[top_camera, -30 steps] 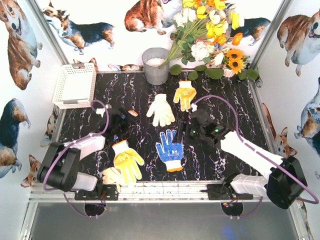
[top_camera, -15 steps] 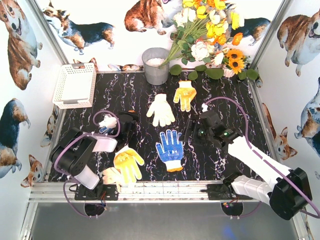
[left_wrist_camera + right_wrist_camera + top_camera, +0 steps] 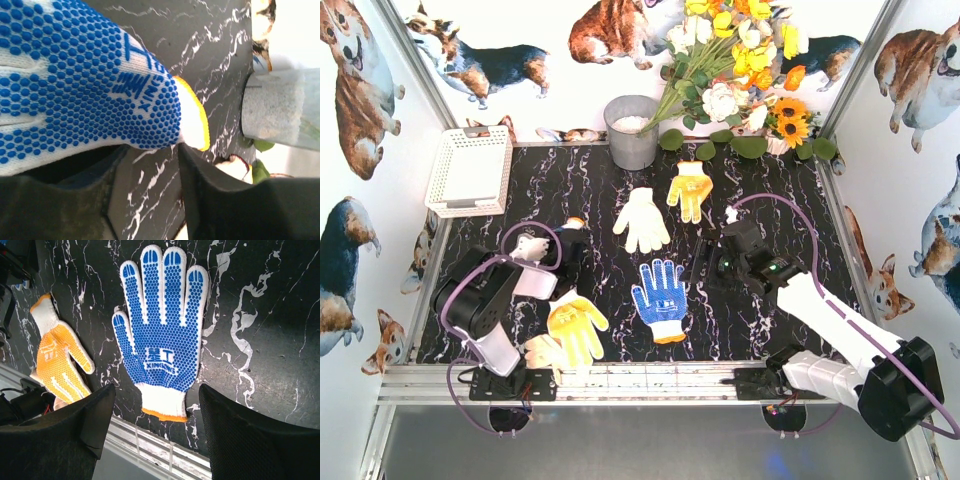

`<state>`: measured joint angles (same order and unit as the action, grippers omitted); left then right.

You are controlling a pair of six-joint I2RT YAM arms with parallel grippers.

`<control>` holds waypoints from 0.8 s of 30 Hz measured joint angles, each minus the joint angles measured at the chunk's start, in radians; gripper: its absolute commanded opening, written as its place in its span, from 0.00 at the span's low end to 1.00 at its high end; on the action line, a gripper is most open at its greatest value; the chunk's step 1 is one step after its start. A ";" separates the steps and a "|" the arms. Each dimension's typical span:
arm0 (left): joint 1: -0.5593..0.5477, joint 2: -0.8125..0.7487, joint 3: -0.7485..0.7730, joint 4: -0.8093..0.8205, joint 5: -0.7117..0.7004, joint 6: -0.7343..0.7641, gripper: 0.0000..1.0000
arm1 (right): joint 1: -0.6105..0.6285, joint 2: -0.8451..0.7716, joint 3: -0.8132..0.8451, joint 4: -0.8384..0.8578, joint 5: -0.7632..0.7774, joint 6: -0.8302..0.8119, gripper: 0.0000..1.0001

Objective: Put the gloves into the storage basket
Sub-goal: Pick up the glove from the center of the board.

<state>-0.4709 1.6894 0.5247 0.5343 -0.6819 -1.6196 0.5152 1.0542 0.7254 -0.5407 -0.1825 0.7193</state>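
Note:
Several gloves lie on the black marble table (image 3: 600, 180). A blue-dotted glove (image 3: 658, 295) (image 3: 160, 325) lies in the middle, and my right gripper (image 3: 703, 262) (image 3: 156, 390) hangs open just right of it, beside its fingers. A yellow glove (image 3: 575, 320) (image 3: 60, 360) lies at the front left, a pale glove (image 3: 542, 350) by the front rail, a white glove (image 3: 642, 218) and another yellow glove (image 3: 690, 188) further back. My left gripper (image 3: 568, 245) (image 3: 150, 150) is low over a second blue-dotted glove (image 3: 85, 85); its edge lies at the fingertips, jaws apart. The white storage basket (image 3: 470, 170) stands at the back left.
A grey metal bucket (image 3: 632, 130) (image 3: 272, 107) stands at the back centre, with a bunch of flowers (image 3: 740, 70) to its right. The aluminium front rail (image 3: 650, 380) (image 3: 150, 445) runs along the near edge. Printed walls close in the table on three sides.
The left arm has folded back towards its base and its jaws have narrowed round the glove's edge. The right arm shifted slightly to the right, then stayed still.

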 measured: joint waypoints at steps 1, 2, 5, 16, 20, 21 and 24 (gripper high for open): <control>0.010 0.006 0.000 0.002 0.002 0.008 0.26 | 0.000 0.001 0.000 -0.002 0.000 -0.003 0.70; 0.022 0.012 0.000 0.003 0.007 0.017 0.21 | 0.000 0.002 0.000 -0.003 0.000 -0.004 0.70; 0.060 0.019 -0.010 0.013 0.025 0.059 0.09 | 0.000 0.002 0.000 -0.009 0.000 -0.010 0.70; 0.262 -0.185 -0.068 -0.027 0.227 0.380 0.00 | -0.007 -0.009 0.002 -0.035 0.009 -0.026 0.71; 0.346 -0.325 -0.069 -0.104 0.366 0.515 0.00 | -0.008 -0.009 0.006 -0.034 0.012 -0.026 0.71; 0.369 -0.359 -0.069 -0.128 0.405 0.548 0.00 | -0.008 -0.009 0.006 -0.034 0.012 -0.026 0.71; 0.420 -0.437 -0.042 -0.240 0.520 0.660 0.00 | -0.008 -0.008 0.006 -0.032 0.011 -0.026 0.72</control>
<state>-0.0509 1.2526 0.4831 0.2947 -0.1616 -0.9600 0.5076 1.0462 0.7311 -0.5724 -0.1711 0.6933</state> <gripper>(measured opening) 0.005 0.711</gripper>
